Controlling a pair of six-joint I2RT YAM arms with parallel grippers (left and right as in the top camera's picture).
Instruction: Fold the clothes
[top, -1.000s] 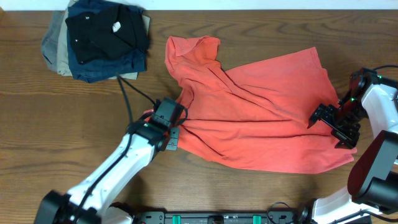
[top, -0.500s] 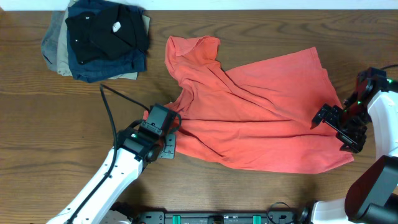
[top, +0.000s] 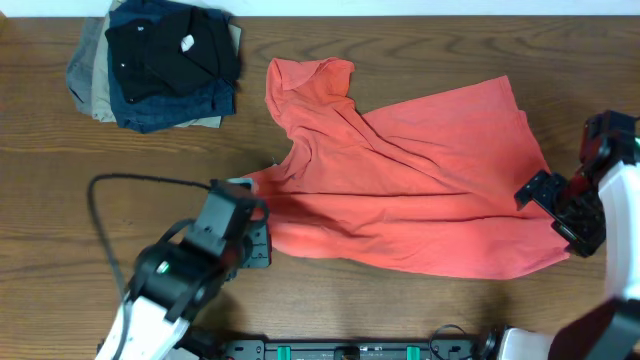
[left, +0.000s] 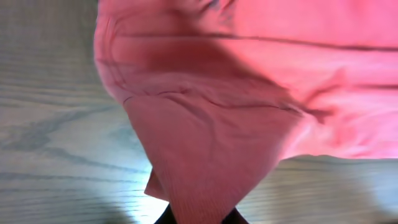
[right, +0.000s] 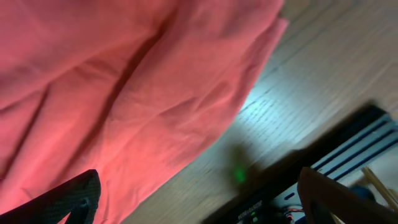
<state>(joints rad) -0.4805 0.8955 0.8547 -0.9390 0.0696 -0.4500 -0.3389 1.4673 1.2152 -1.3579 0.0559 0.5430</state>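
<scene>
Here the left pincer (left: 198, 216) is clamped on a fold of the coral T-shirt (top: 420, 190), which lies crumpled from the middle of the worktop (top: 60, 170) towards its right edge. The right pincer (top: 558, 215) stands wide apart and empty at the shirt's right hem. At the back left corner, well apart, sit folded dark garments (top: 160, 60); the small white label (top: 186, 42) on top is too small to read.

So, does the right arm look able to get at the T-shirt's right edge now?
Probably yes. The right gripper is open right at the T-shirt's right edge, and nothing lies between them; its wrist view shows the cloth off towards its left finger.
</scene>
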